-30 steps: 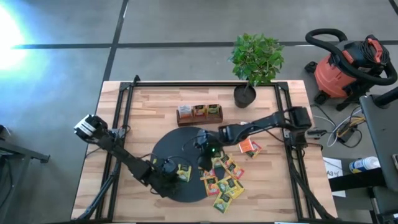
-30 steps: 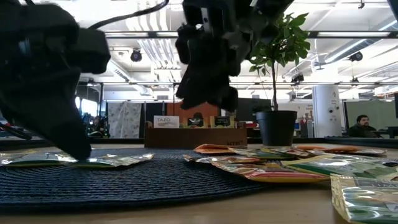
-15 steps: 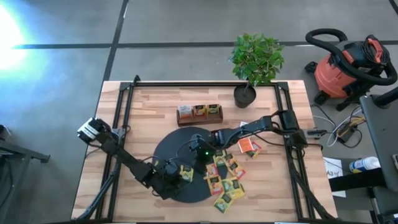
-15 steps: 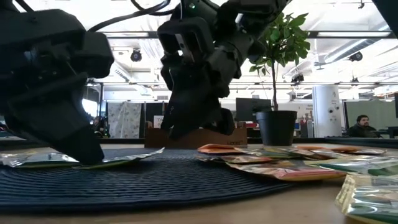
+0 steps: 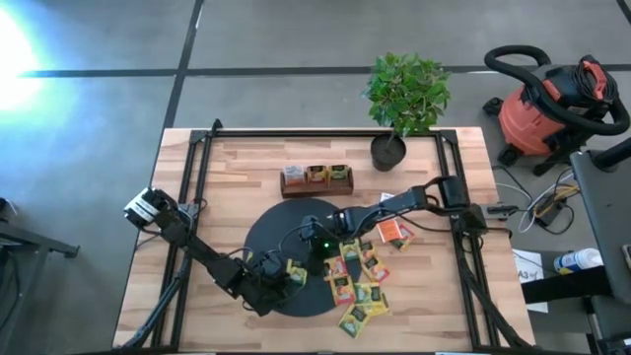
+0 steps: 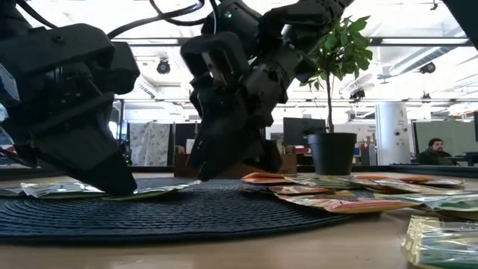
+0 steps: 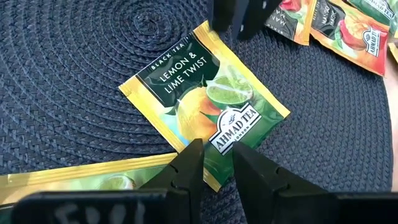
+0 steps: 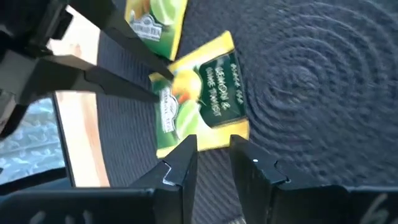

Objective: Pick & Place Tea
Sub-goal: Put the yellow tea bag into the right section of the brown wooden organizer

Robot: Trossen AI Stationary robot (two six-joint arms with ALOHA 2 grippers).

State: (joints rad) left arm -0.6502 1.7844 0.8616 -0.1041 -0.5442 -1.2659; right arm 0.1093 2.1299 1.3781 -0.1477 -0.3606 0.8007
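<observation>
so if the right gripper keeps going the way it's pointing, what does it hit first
Most likely the green and yellow tea sachet on the black mat: its edge lies just ahead of the right gripper. The height above it is unclear.

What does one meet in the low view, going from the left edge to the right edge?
Left hand → right hand → potted plant → person in the room behind the table.

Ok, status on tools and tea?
Left tool open, right tool open, both at one lemon-lime sachet. Sachet flat on black mat. Tools close together.
</observation>
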